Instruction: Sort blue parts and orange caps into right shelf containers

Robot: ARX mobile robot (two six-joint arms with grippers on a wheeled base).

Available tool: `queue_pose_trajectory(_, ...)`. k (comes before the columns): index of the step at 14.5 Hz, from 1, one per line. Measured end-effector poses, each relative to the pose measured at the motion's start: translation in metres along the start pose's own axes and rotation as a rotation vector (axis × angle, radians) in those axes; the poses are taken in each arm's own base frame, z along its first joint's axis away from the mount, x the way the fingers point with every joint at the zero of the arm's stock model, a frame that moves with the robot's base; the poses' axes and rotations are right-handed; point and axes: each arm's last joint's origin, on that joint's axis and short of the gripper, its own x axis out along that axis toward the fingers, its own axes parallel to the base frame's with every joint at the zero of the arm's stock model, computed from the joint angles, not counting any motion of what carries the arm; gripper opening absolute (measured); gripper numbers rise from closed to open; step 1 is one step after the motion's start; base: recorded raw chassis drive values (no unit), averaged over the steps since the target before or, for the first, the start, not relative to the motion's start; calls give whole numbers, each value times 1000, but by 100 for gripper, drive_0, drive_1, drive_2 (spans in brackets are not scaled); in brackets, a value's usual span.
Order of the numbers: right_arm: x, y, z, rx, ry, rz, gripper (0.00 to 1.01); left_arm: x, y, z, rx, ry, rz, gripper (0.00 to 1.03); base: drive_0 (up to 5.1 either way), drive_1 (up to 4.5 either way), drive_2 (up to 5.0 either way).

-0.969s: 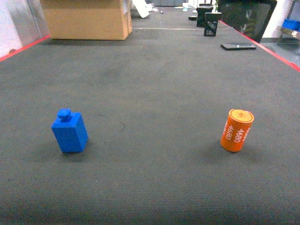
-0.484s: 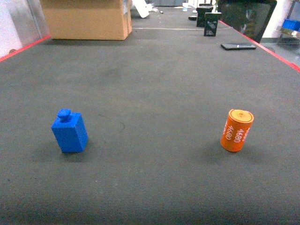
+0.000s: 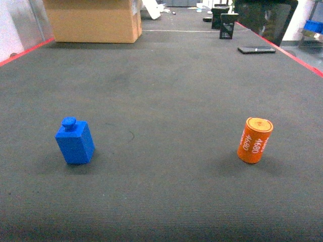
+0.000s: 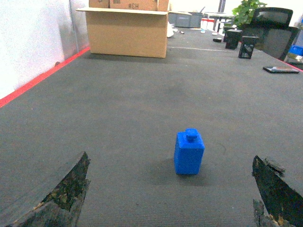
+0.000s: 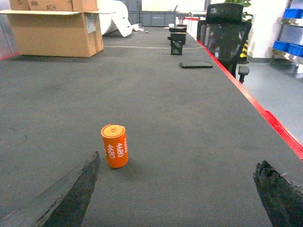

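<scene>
Neither arm shows in the head view; only the dark mat with two pieces standing on it, well apart. The blue part, a small block with a round knob on top, stands upright toward 8 o'clock. The orange cap stands at about 4 o'clock, tilted slightly, with white digits reading 4680 down its side.

The left gripper is held low and roughly level over the mat, looking along it. Its two worn black fingers sit at the bottom corners of the wrist view, jaws spread wide with nothing between them. The blue part stands ahead of the gap, a little right of centre and toward 12 o'clock from the fingertips, touching neither.

The right gripper is posed the same way, low and level, fingers far apart and holding nothing. The cap stands just beyond the left finger, at about 11 o'clock from the gap, near that fingertip but apart from it.

Far off at 11 o'clock on the mat is a cardboard box. Toward 1 o'clock lie a flat phone and two small black stands, with a black chair past the red edge. Blue crates sit on a shelf at the far right, small and partly cropped.
</scene>
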Motion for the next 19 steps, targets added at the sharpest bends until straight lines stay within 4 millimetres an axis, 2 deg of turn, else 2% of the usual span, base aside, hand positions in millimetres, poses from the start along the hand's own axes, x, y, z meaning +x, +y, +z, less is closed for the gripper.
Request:
queue_pose_trajectory(12, 0, 0, -1, -2, 8, -8, 98, 0, 0, 0, 1, 3, 4, 98, 0, 0, 0)
queue_pose_trajectory(13, 9, 11, -5, -37, 119, -114, 98, 10, -10, -2, 35, 100, 122, 98, 0, 0, 0)
queue_pose_trajectory(15, 24, 25, 2, -52, 92, -114, 98, 28, -20, -1, 41, 94, 151, 98, 0, 0, 0)
queue_pose_trajectory(16, 38, 33, 13, -43, 68, -78, 98, 44, -22, 6, 24, 68, 159, 98, 0, 0, 0)
queue_pose_trajectory(17, 64, 44, 30, -23, 17, -26, 98, 71, -26, 20, -3, 14, 140, 98, 0, 0, 0)
queue_pose_trajectory(18, 92, 52, 37, -17, 0, -3, 98, 98, -30, 28, -12, -15, 120, 98, 0, 0, 0)
queue_pose_trajectory(19, 125, 57, 32, -25, 36, 3, 98, 126, -35, 23, -5, 13, 105, 98, 0, 0, 0)
